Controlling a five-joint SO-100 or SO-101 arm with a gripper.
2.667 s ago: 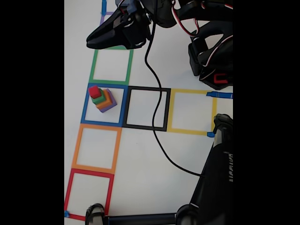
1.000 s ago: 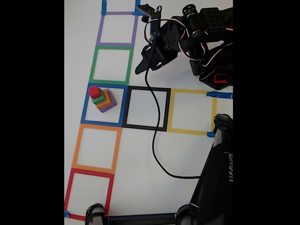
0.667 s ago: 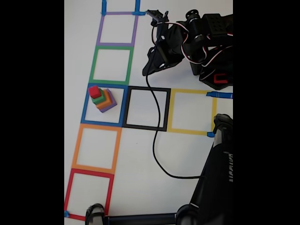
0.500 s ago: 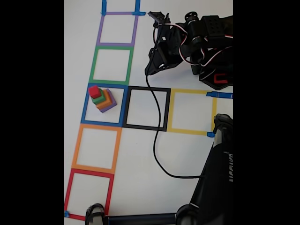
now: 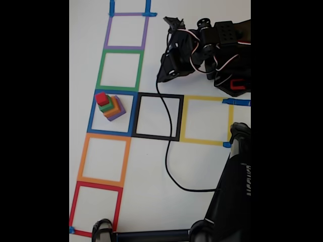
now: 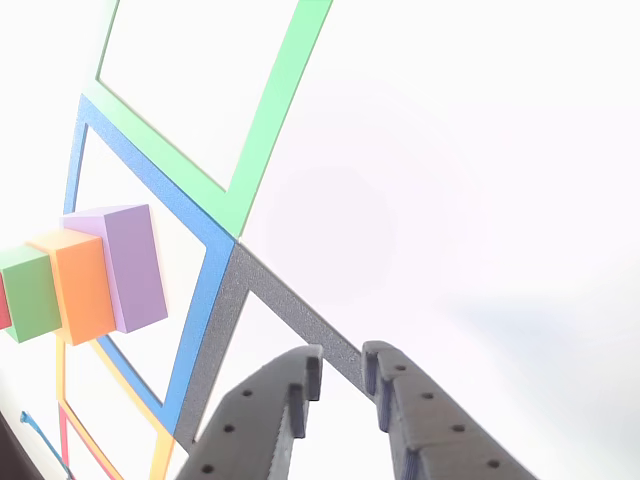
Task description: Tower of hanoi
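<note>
Hovering over bare white table (image 6: 480, 150), hand (image 6: 342, 368) showing from the bottom edge of the other view with its two grey fingers (image 6: 290, 385) nearly together, only a narrow slit between the tips, gripping nothing. Pointing toward the corner where the black tape square (image 6: 290, 310) is meeting the blue tape square (image 6: 205, 300) and the green tape square (image 6: 270, 120). In the fixed view, sitting folded near the top right edge of the table (image 5: 151, 171) as part of the black arm (image 5: 202, 48), hand too dark there to make out its opening. Trailing down from the arm across the black square (image 5: 157, 117), a black cable (image 5: 166, 146), curving toward the bottom right corner.

Standing inside the blue square (image 5: 112, 113), toward its upper left part, well apart from the hand: purple cube (image 5: 120, 112) at the base, orange cube (image 5: 114, 108) on it, green cube (image 5: 107, 105) above that, red cube (image 5: 102, 98) on top. Appearing at the left edge of the other view, same stack lying sideways to that camera: purple cube (image 6: 135, 265), orange cube (image 6: 80, 285), green cube (image 6: 30, 295), each touching the next.

Lining the table's left side in the fixed view, a column of tape squares: purple, green (image 5: 120, 70), blue, orange, red. Lying right of the black one, a yellow tape square (image 5: 207, 120).
</note>
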